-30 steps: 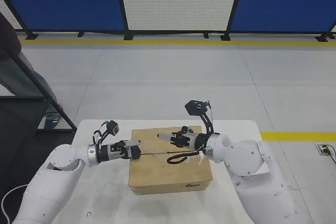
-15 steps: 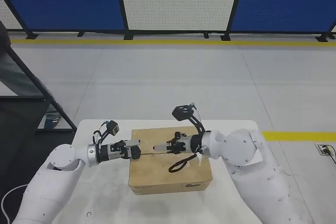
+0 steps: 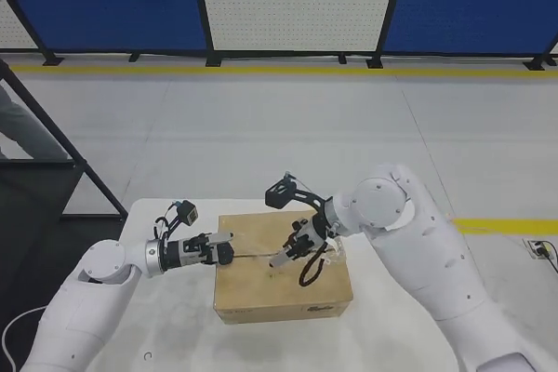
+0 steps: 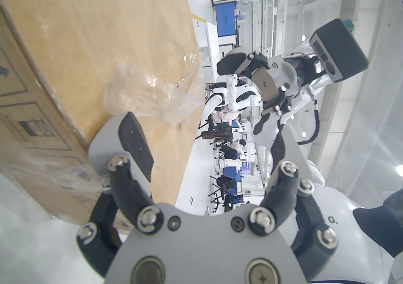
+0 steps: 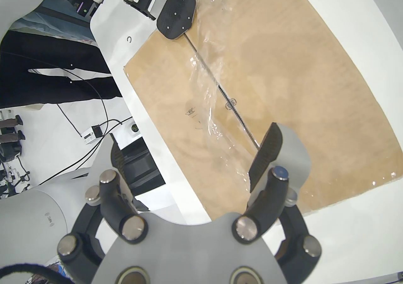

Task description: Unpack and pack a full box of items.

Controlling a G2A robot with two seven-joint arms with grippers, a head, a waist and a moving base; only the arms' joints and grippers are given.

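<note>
Box (image 3: pixel 260 296) x1 shut, L gripper (image 3: pixel 225 251), R gripper (image 3: pixel 278 262)

The box (image 3: pixel 279 279) sits on the table (image 3: pixel 181 325) between the two arms. A seam (image 5: pixel 220 87) runs left to right across its closed top, and a loose strip of tape (image 5: pixel 204 99) lies along that seam. The left gripper (image 3: pixel 225 251) is at the box's left edge, at the seam's end and just beside the tape. The right gripper (image 3: pixel 278 262) is over the middle of the top, near the seam.
</note>
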